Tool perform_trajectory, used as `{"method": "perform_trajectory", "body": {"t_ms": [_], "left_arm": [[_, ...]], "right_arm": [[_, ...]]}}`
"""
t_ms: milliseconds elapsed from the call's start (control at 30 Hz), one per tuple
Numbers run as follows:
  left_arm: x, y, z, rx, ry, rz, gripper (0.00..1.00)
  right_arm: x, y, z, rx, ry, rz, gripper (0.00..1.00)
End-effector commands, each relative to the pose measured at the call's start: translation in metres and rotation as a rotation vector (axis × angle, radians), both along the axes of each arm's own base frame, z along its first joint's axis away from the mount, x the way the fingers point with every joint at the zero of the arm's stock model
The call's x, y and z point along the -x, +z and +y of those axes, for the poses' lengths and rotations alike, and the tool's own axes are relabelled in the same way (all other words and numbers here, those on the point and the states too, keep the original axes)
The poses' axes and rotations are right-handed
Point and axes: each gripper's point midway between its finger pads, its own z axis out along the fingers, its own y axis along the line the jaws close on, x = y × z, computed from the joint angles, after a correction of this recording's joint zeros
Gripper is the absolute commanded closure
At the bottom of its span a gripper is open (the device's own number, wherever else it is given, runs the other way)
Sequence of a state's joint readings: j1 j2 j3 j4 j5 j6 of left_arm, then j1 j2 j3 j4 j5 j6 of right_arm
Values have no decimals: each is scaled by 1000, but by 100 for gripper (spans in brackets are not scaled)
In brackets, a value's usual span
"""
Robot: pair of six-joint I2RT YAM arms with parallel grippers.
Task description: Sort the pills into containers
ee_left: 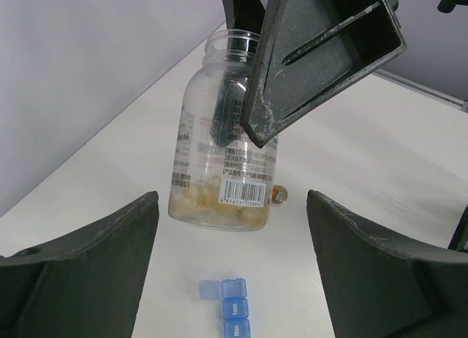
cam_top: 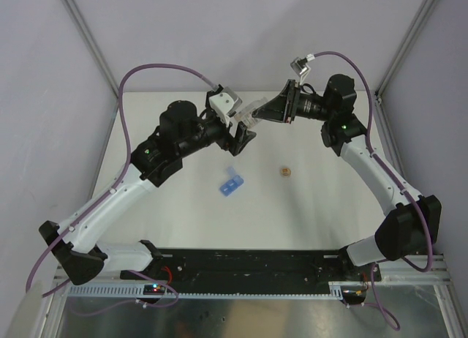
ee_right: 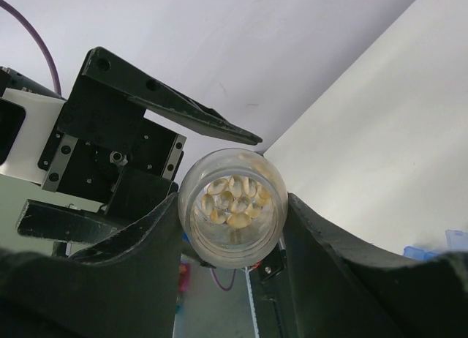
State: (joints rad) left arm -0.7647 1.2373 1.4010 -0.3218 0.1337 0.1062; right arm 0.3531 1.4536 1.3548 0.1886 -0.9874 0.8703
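1. The left gripper (ee_left: 231,243) is held wide apart and empty, facing the bottle.
2. The blue pill organizer (ee_left: 232,309) is set on the table (ee_left: 380,155) below.
3. The open pill bottle (ee_left: 219,133), with pills (ee_right: 232,199) at its bottom, is clamped by the right gripper (ee_right: 232,235). Handing the bottle over is judged the step in hand; closing the left gripper on the bottle is called for.

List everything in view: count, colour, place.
bottle: one, clear, no lid, held up over the table
pills: several, pale yellow, at the bottle's bottom
pill box: one, blue, three compartments, on the table's middle
lump: one, orange-brown, on the table, right of the pill box in the top view
table: one, white
left pincer: one, black, open, by the bottle
right pincer: one, black, gripping the bottle
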Motion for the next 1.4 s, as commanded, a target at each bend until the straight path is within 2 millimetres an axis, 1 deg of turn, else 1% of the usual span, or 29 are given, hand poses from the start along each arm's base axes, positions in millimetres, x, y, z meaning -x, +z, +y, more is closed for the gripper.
{"method": "perform_trajectory", "body": {"t_ms": [0, 333, 633, 800, 1067, 1233, 1367], "left_arm": [[-1, 30, -1, 57, 8, -60, 16], [-6, 27, -1, 48, 22, -65, 19], [-10, 24, -3, 47, 29, -62, 19], [-10, 22, -5, 45, 25, -56, 27], [-9, 21, -7, 48, 12, -49, 33], [-8, 22, -8, 52, 7, -50, 31], [-9, 25, -9, 59, 7, -48, 26]], "right_arm": [[14, 25, -7, -43, 13, -69, 100], [15, 25, -8, -53, 15, -57, 100], [18, 27, -9, -61, 18, -57, 100], [18, 26, -10, -61, 16, -59, 100], [17, 25, -11, -60, 11, -56, 100], [16, 23, -11, -58, 9, -54, 100], [16, 23, -10, -57, 10, -51, 100]]}}
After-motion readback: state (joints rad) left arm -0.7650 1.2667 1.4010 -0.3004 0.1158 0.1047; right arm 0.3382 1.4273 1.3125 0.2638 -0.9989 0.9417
